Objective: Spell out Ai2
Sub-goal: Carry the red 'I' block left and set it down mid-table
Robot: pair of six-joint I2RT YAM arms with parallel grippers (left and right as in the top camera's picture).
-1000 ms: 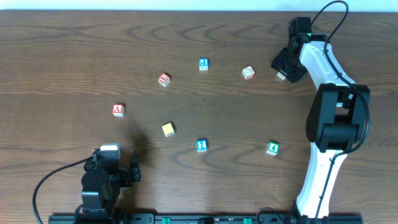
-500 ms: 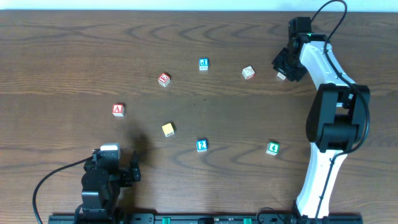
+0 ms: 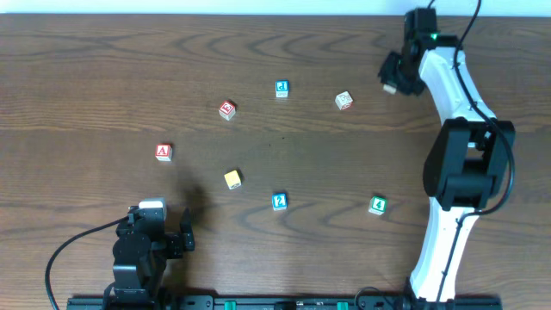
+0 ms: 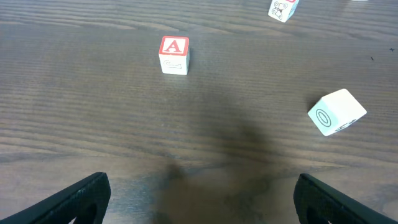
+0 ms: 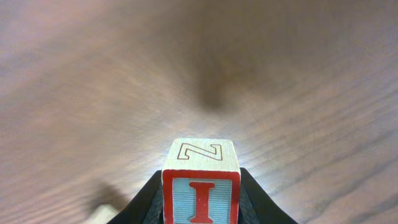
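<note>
On the left, the left claw (image 4: pixel 202 180) sits low near the front edge of the dark wooden bench (image 3: pixel 86 69), its fingers spread wide with nothing between them. Ahead of it stands the small white wooden cube with a red A (image 4: pixel 174 54), alone and well apart from the rest. To its right lies a pale yellow cube with an O on one face (image 4: pixel 336 112), turned at an angle. Further right, nearer the front, we see a blue-faced cube (image 3: pixel 279 201) that seems to carry a 2, though it is too small for us to be sure. At the far right corner, the right claw (image 5: pixel 202 205) is clamped on a wooden cube with a red I on a blue face (image 5: pixel 201 168), with an N on top. The cube appears to be held clear of the bench, above its own shadow. We judge the step in hand to be fetching the middle letter. Next, we think the I should travel across to just right of the A and be set down square, leaving room for the 2.
</note>
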